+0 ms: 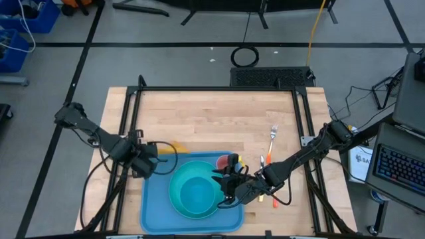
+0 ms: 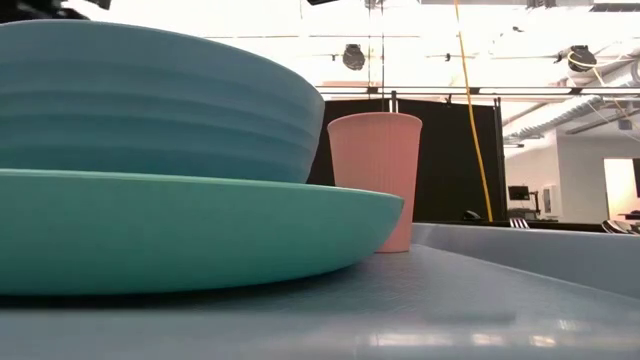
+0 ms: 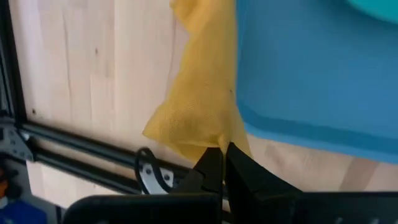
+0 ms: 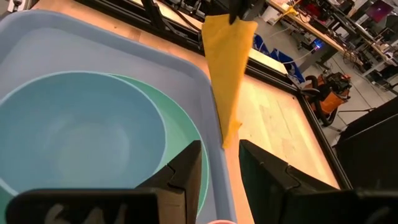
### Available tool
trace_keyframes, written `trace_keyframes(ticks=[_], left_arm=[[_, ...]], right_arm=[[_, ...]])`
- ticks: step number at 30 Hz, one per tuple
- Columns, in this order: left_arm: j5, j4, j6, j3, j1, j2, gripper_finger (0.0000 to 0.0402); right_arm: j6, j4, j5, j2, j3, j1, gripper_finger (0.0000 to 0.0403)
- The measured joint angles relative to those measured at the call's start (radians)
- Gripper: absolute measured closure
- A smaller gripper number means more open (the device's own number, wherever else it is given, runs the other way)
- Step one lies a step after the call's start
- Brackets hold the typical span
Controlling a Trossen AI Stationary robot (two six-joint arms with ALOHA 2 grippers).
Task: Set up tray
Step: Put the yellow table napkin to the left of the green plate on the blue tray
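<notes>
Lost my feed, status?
Left gripper shut on yellow napkin, beside tray. Right gripper open above tray's plate and bowl. Nothing blocking.

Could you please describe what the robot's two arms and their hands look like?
Both arms are dark, slender and jointed, with black cables looping alongside them. The left hand ends in two narrow black fingers; the right hand has two flat, blocky black fingers. Faint pale markings show on the right hand.
</notes>
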State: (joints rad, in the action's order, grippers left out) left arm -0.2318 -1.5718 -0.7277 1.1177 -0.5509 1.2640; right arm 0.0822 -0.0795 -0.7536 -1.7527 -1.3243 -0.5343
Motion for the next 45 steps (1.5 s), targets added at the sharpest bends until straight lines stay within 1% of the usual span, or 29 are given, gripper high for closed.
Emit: trace_keyframes(ticks=[4, 9, 15, 18, 24, 28, 33, 36, 40, 45], left_arm=[[0.016, 0.006, -0.086, -0.042, -0.064, 0.0, 0.04], [0.03, 0.043, -0.163, -0.047, -0.141, 0.0, 0.04], [0.088, 0.169, -0.217, -0.047, -0.208, 0.012, 0.04], [0.097, 0.192, -0.236, -0.047, -0.232, 0.041, 0.04], [0.159, 0.213, -0.278, -0.047, -0.249, 0.134, 0.04], [0.208, 0.303, -0.265, -0.047, -0.259, 0.202, 0.04], [0.236, 0.39, -0.243, -0.047, -0.257, 0.275, 0.04], [0.252, 0.435, -0.243, -0.047, -0.257, 0.312, 0.04], [0.306, 0.516, -0.243, -0.047, -0.257, 0.355, 0.04], [0.32, 0.607, -0.208, -0.047, -0.253, 0.393, 0.0398]], right_arm=[[-0.003, 0.0, 0.0, 0.0, 0.0, 0.0, 0.0303], [-0.004, 0.0, 0.0, 0.0, 0.0, 0.0, 0.0303], [-0.004, 0.0, 0.0, 0.0, 0.0, 0.0, 0.0303], [-0.003, 0.0, 0.0, 0.0, 0.0, 0.0, 0.0303], [0.007, 0.001, 0.0, 0.0, 0.0, 0.003, 0.0303], [0.011, 0.001, 0.0, 0.0, 0.0, 0.005, 0.0303], [0.019, 0.001, 0.0, 0.0, 0.0, 0.005, 0.0303], [0.029, 0.002, 0.0, 0.0, 0.0, 0.005, 0.0303], [0.04, 0.011, 0.0, 0.0, 0.0, 0.005, 0.0303], [0.07, 0.05, 0.0, 0.0, 0.0, 0.005, 0.0303]])
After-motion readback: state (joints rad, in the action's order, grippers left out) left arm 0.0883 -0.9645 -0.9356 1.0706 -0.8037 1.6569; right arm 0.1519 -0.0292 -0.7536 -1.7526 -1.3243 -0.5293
